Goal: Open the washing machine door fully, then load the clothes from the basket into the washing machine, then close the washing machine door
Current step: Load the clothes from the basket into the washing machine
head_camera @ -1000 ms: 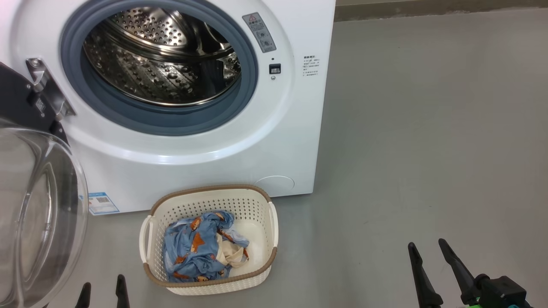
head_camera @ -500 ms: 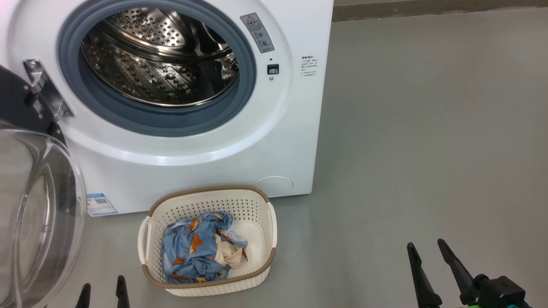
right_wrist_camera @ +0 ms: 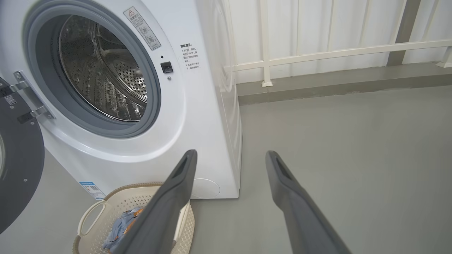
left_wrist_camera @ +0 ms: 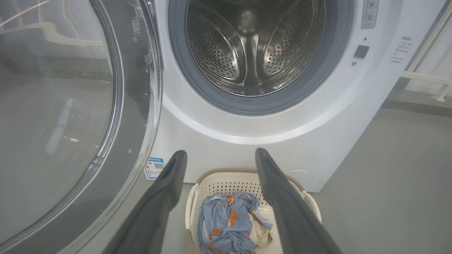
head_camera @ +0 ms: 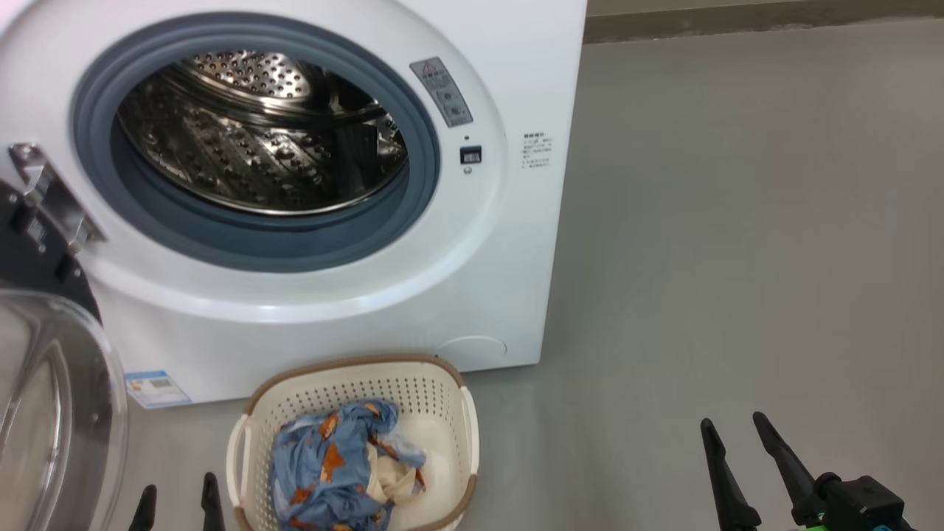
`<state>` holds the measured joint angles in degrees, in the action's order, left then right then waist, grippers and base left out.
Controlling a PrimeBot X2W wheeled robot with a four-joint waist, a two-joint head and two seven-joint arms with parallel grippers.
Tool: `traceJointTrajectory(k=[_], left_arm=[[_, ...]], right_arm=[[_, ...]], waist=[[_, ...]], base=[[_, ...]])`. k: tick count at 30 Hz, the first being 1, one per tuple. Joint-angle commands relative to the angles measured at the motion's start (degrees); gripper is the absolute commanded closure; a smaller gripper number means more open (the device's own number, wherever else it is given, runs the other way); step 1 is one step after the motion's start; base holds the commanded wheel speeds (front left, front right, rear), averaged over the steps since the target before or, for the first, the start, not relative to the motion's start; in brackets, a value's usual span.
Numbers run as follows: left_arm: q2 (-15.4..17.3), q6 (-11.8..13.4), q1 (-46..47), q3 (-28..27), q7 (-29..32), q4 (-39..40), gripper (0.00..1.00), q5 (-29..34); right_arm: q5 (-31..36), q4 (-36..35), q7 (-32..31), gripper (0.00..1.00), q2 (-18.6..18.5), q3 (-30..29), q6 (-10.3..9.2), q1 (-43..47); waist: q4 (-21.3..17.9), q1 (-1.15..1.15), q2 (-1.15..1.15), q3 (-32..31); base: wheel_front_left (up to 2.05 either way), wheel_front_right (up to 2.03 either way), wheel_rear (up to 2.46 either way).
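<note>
The white washing machine [head_camera: 472, 295] [left_wrist_camera: 183, 134] [right_wrist_camera: 190, 116] stands with its steel drum [head_camera: 258, 140] exposed. Its door [head_camera: 51, 413] [left_wrist_camera: 63, 116] [right_wrist_camera: 17, 162] hangs swung out to the left on its hinge. On the floor in front sits the cream basket [head_camera: 435, 391] [left_wrist_camera: 226, 183] [right_wrist_camera: 116, 203], holding the blue printed clothes [head_camera: 324, 472] [left_wrist_camera: 226, 225] [right_wrist_camera: 120, 225] with a cream piece. My left gripper [head_camera: 177, 494] [left_wrist_camera: 219, 155] is open, low and left of the basket, empty. Far right, my right gripper [head_camera: 730, 428] [right_wrist_camera: 229, 155] is open over bare floor, holding nothing.
Grey floor [head_camera: 737, 221] spreads to the right of the machine. A white railing [right_wrist_camera: 317, 53] and a low kerb [right_wrist_camera: 335, 81] run behind it. A blue label [head_camera: 156, 389] sits low on the machine's front.
I have moved closer, so the machine and basket sit lower in the picture. Both grippers moved along with me, open.
</note>
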<state>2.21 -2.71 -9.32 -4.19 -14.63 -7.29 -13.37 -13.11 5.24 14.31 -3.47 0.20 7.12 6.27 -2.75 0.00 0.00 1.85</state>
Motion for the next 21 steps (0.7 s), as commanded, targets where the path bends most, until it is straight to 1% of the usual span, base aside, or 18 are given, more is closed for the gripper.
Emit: traceJointTrajectory(k=[1, 5, 9, 21], left_arm=[[0.66, 0.47, 2.23, -1.7, -0.37, 1.64, 0.0, 1.21], [0.66, 0.78, 2.21, -1.35, -0.37, 1.94, 0.0, 1.36], [0.66, 0.81, 2.14, -1.0, -0.37, 1.92, 0.0, 1.15], [0.66, 0.74, 2.35, -0.9, -0.37, 2.35, 0.0, 1.2]], right_arm=[[0.9, -1.43, 0.69, 0.0, -0.32, 1.43, 0.36, -1.23], [0.85, -1.41, 0.69, 0.0, -0.36, 1.46, 0.36, -1.35], [0.8, -1.29, 0.69, 0.0, -0.43, 1.56, 0.36, -1.39], [0.78, -1.11, 0.69, 0.0, -0.41, 1.8, 0.36, -1.73]], waist=[[0.08, 0.0, 0.0, 0.08], [0.19, 0.0, 0.0, 0.25], [0.32, 0.0, 0.0, 0.36], [0.43, 0.0, 0.0, 0.63]], base=[[1.61, -1.61, 0.0], [1.27, -1.27, 0.0], [0.71, -0.71, 0.0], [0.08, -0.08, 0.0]])
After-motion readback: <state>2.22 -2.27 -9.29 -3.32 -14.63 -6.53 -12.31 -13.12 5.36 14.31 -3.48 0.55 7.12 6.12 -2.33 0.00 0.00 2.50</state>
